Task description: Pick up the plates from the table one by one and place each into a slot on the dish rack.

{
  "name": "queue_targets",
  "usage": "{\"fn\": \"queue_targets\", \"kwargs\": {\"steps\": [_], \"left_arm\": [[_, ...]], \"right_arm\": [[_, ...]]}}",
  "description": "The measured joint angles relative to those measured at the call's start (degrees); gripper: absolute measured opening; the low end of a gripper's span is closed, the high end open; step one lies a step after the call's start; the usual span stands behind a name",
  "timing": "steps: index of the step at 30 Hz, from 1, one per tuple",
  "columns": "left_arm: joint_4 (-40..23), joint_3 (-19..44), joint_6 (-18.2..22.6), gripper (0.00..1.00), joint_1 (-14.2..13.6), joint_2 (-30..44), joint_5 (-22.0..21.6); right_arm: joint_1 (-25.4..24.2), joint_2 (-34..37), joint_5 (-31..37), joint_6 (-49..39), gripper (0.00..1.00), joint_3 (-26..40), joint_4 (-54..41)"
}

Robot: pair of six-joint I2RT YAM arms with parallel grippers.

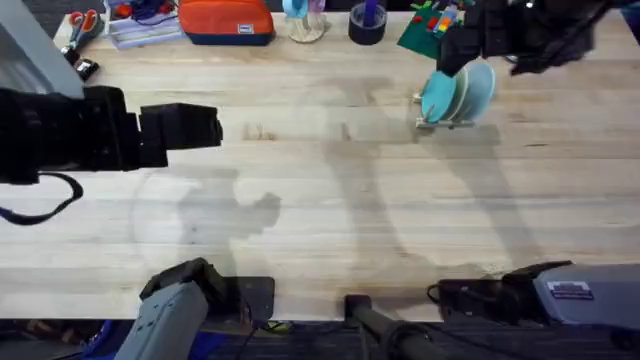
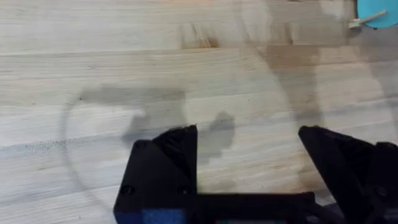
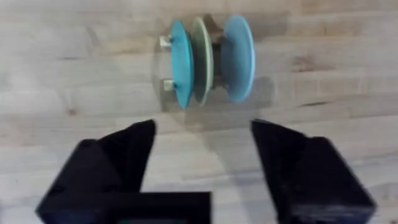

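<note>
The right claw [image 3: 202, 155] hangs open and empty near the rack [image 1: 447, 120] at the table's [image 1: 330, 210] far right, where three plates [image 3: 211, 59], turquoise, cream and pale blue, stand upright in its slots. The left claw [image 2: 249, 162] is open too, over bare wood well apart.

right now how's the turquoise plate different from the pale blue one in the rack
The turquoise plate is a deeper, more saturated colour; the pale blue plate is lighter. The turquoise plate stands at one end of the dish rack, beside the dowel tips seen in the right wrist view; the pale blue plate stands at the other end, with a cream plate between them. Both stand on edge in the rack, look round and similar in size.
</note>
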Motion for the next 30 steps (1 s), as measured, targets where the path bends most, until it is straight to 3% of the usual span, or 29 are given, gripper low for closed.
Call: {"fn": "queue_targets", "kwargs": {"steps": [3,20,30], "left_arm": [[0.0,0.0,0.0,0.993,0.0,0.0,0.0],[0.0,0.0,0.0,0.993,0.0,0.0,0.0],[0.0,0.0,0.0,0.993,0.0,0.0,0.0]], "right_arm": [[0.0,-1.5,0.0,0.0,0.991,0.0,-3.1],[0.0,-6.8,0.0,0.5,0.986,0.0,-15.5],[1.4,-16.8,0.0,0.8,0.991,0.0,-16.2]]}}
